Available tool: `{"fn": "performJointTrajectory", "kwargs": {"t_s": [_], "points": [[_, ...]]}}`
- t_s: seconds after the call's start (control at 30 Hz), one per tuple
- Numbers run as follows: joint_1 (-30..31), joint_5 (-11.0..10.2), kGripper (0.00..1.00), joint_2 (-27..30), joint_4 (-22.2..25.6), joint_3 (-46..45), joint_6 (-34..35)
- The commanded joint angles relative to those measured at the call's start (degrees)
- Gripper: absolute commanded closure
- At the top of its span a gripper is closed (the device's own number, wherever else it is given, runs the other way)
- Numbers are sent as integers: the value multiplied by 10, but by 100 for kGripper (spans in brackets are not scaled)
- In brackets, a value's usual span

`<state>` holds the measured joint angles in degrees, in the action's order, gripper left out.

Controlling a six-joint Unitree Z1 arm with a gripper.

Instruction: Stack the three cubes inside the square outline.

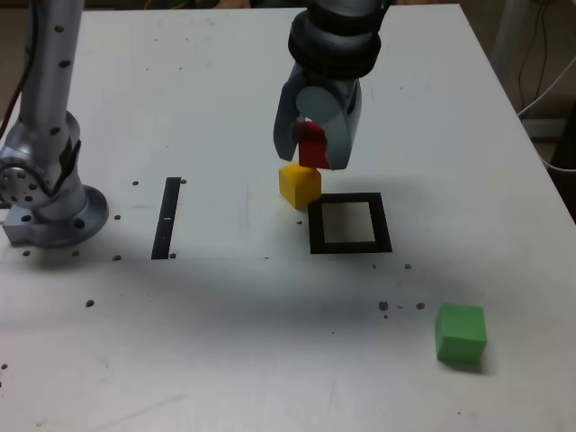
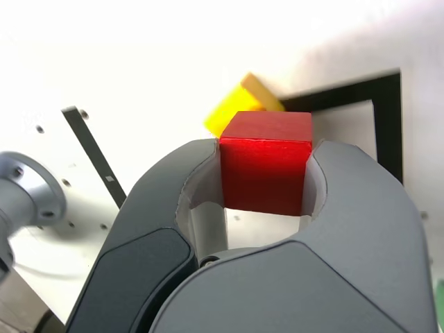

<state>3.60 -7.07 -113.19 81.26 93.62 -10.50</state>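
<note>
A grey pincer [image 1: 314,151] gripped the red cube [image 1: 312,148] between its two jaws, held in the air directly above the yellow cube [image 1: 299,184]; whether the two cubes touched could not be told. The yellow cube sat on the white tabletop [image 1: 225,342] just outside the corner of the black square outline [image 1: 349,246] that lay far and toward the exterior view's left. The green cube [image 1: 461,335] rested well apart, nearer the camera on the exterior view's right, and a narrow black strip [image 1: 167,218] lay near the arm's base [image 1: 49,216].
</note>
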Motion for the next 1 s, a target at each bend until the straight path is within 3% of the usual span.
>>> {"fn": "performJointTrajectory", "kwargs": {"t_s": [0.0, 0.3, 0.7, 0.97], "points": [[13, 11, 71, 7, -5, 2, 15], [24, 46, 71, -8, -60, -16, 47], [48, 32, 70, -67, -82, -12, 89], [51, 26, 69, -72, -104, -27, 97]]}}
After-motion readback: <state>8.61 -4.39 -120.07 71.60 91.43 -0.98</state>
